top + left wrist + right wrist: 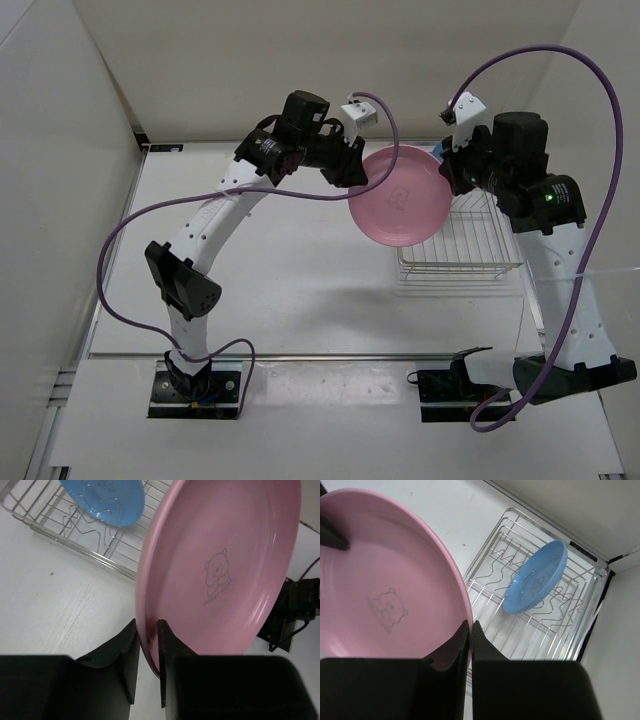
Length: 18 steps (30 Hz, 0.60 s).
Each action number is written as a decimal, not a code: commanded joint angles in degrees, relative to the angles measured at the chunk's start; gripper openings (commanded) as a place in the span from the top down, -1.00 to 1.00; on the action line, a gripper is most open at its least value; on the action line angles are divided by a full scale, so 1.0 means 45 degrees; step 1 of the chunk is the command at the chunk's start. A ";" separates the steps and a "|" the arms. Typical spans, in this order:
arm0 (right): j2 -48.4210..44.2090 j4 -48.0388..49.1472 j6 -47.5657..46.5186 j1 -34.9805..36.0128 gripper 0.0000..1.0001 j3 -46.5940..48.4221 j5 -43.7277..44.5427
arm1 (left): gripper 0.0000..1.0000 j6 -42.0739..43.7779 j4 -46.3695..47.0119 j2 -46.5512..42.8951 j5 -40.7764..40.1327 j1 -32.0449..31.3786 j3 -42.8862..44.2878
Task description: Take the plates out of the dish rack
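I see left gripper (148, 630) and right gripper (470, 629) both pinching the pink plate (400, 196), upper centre; blue plate (536, 582) in dish rack (460, 265).

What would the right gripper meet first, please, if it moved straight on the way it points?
The pink plate: the right gripper is shut on its rim, so any advance pushes into it. Beyond the rim the line seems to run towards the left gripper and the open table, away from the dish rack; depth is unclear.

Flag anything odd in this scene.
One plate is clamped twice: the left gripper and right gripper pinch opposite rims of the pink plate, holding it in the air near the dish rack. The blue plate leans in the rack normally.
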 commanded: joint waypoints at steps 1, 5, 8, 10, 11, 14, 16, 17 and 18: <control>-0.0367 0.0493 0.0308 0.0011 1.00 -0.0244 0.0019 | 0.46 -0.0016 0.0138 -0.0117 -0.0682 -0.0047 0.0464; -0.0484 0.0610 0.0308 0.0011 1.00 -0.0518 0.0020 | 0.79 -0.0385 0.0430 -0.0526 -0.1636 -0.0047 0.0114; -0.0619 0.1116 0.0815 0.0011 -0.29 -0.0947 0.1051 | 0.79 -0.0872 0.0919 -0.1052 -0.3019 0.0069 -0.0666; -0.0775 0.1780 0.0816 0.0011 -0.57 -0.1396 0.1969 | 0.79 -0.1186 0.1270 -0.1482 -0.3571 0.0478 -0.1934; -0.0777 0.1918 0.0951 -0.0164 -0.84 -0.1708 0.2902 | 0.79 -0.1497 0.1639 -0.1697 -0.4096 0.0790 -0.2461; -0.0893 0.2172 0.1361 -0.0827 -1.00 -0.1944 0.3671 | 0.79 -0.2201 0.2052 -0.2188 -0.3558 0.2955 -0.4434; -0.1049 0.2173 0.1556 -0.1336 -1.00 -0.2082 0.3673 | 0.79 -0.2652 0.1898 -0.1975 -0.2333 0.4752 -0.5354; -0.1050 0.2173 0.1674 -0.1453 -1.00 -0.2488 0.3557 | 0.79 -0.2653 0.1742 -0.1721 -0.1995 0.5261 -0.5531; -0.1360 0.2173 0.1675 -0.1590 -1.00 -0.2666 0.3556 | 0.79 -0.2653 0.1528 -0.1081 -0.1741 0.6039 -0.5726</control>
